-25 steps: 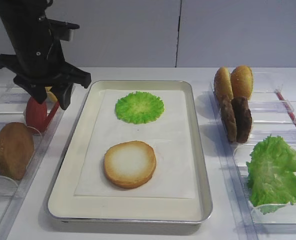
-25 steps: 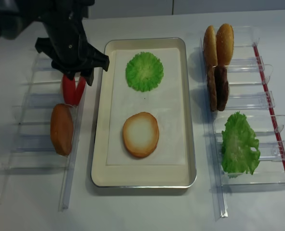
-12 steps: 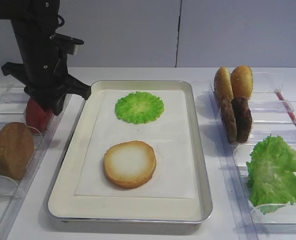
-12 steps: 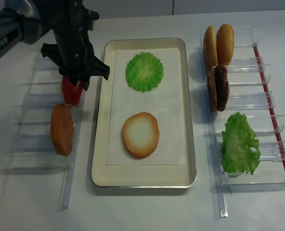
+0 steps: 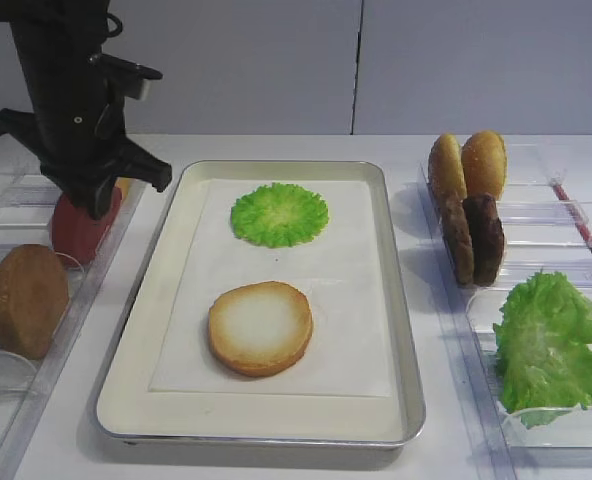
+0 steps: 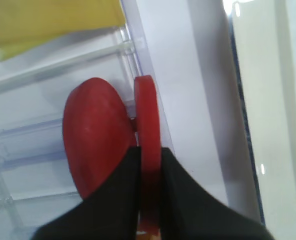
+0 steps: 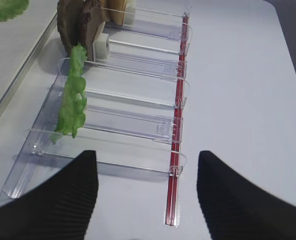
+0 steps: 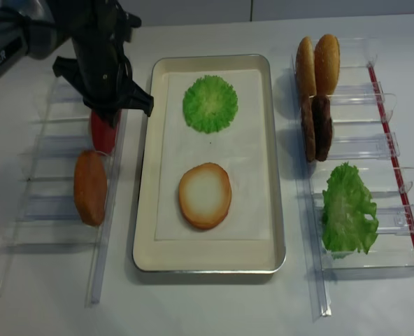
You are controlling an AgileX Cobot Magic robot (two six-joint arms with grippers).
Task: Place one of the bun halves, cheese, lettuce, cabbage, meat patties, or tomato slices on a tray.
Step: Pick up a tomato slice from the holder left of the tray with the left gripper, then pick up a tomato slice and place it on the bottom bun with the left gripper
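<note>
— While the left gripper stands over the clear rack on the left of the worktop, what do its fingers hold?

— They are closed on the edge of one of the tomato slices, an upright red disc; a second slice stands just beside it, touching it near the grip. From the high views the red discs show below the black gripper.

— Where do the other ingredients sit?

— On the tray, lined with white paper, a bun half lies cut face up, with a round green cabbage leaf farther back, well apart from it. Another bun half stands upright in the left rack, nearer the camera than the tomato. A yellow cheese slice shows at the top of the left wrist view.

— And on the right?

— Two bun halves and two meat patties stand on edge in the right rack, with lettuce nearer the front. The right gripper hangs over the bare worktop beside that rack, its fingers spread wide and holding nothing.
</note>
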